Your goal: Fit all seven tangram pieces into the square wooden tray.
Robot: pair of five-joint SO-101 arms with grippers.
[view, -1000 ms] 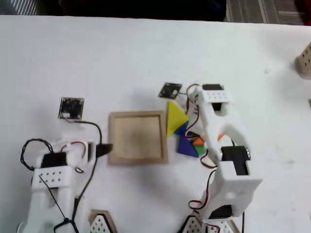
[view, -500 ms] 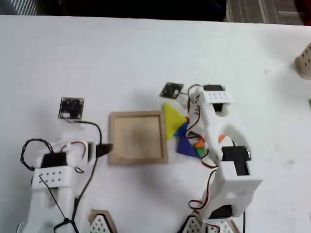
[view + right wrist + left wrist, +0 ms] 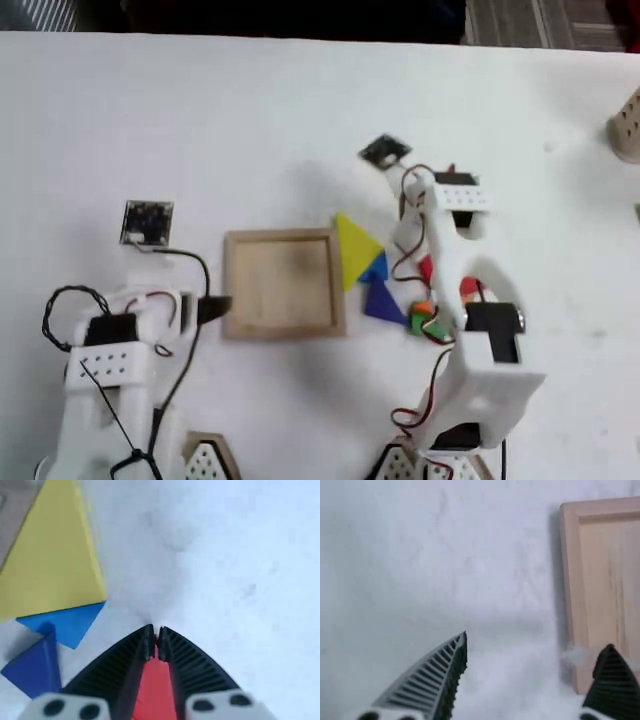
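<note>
While the square wooden tray sits bare at the middle of the desk in the high view, the pieces cluster just off its right edge. A yellow triangle lies against the rim, a light blue triangle and a dark blue triangle sit below it, and a green piece is lower still. The right arm hangs over that cluster. I'd judge no piece is in hand, with nothing placed yet.

From the left wrist, the left gripper gapes wide and holds nothing, one fingertip just beside the tray's rim.

From the right wrist, the right gripper is pinched closed on nothing above a red piece, low over bare desk. The yellow triangle sits at upper left and both blue ones at lower left, near but apart from it. The next move, I reckon, calls for drawing the right arm back and leaving the red piece by the cluster.
</note>
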